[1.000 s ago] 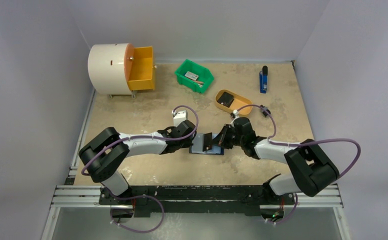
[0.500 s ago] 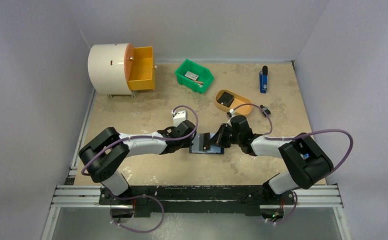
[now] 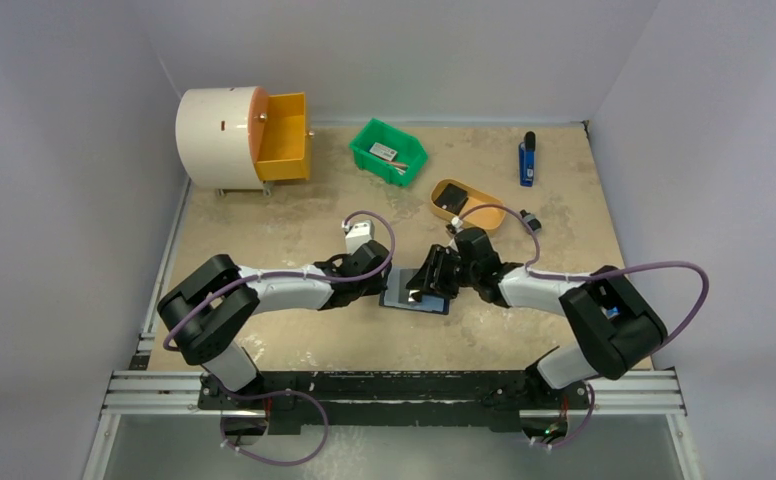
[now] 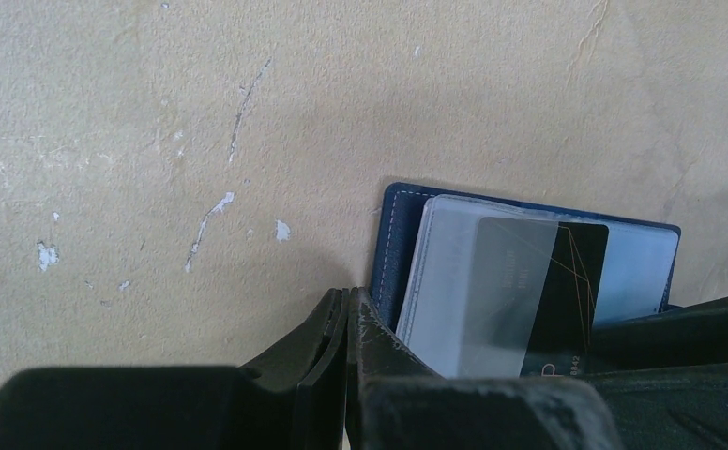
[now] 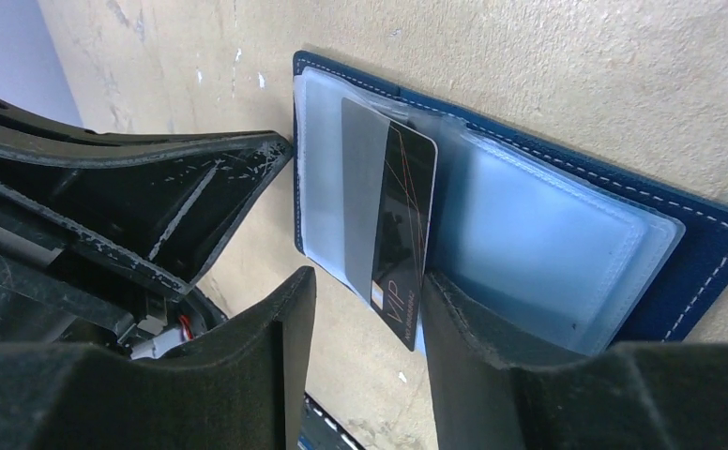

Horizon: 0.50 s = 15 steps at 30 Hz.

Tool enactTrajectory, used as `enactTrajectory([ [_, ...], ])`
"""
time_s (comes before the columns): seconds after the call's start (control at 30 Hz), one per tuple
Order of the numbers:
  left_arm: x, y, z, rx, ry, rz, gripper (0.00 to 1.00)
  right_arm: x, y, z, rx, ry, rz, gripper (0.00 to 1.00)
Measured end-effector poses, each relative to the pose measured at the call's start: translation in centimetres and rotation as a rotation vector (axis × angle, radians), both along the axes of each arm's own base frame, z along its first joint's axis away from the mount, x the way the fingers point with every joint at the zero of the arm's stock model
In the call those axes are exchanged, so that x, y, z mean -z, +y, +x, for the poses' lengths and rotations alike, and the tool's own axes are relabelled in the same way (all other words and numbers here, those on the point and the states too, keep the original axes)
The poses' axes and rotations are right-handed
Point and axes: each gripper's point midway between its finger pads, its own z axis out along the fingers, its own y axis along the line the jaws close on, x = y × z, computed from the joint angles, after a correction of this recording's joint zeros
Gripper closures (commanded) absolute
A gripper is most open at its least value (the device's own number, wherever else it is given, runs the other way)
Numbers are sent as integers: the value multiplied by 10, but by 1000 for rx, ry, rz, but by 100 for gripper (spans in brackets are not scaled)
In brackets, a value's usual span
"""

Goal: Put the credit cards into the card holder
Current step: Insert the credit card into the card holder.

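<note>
The holder [image 3: 416,298] lies open and flat on the table [image 3: 264,215], near its middle, between the two grippers. We see a black card [image 5: 400,211] part-way under one of its clear sleeves, the free end sticking out toward the right gripper [image 5: 368,281] — whose fingers stand apart on either side of that end, not pinching it. The left gripper [image 4: 349,298] is pressed together with nothing between its fingers, tips right by the holder's left edge; we cannot tell whether they touch it. Farther back sit an orange tray [image 3: 484,214], a green bin [image 3: 411,152], a blue-and-black tool [image 3: 528,160] and a white drum [image 3: 216,135] — its orange drawer [image 3: 284,140] open.
</note>
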Motion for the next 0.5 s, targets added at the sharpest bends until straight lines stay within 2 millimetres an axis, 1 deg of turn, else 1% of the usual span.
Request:
enactTrajectory([
  [0.27,0,-2,0,1,-3,-11,100,-3,2,1,-19,7,-21,53],
  [0.4,0,-2,0,4,-3,-16,100,-1,8,2,-42,16,-31,55],
  [0.5,0,-3,0,7,0,-24,100,4,14,1,-63,29,-43,56],
])
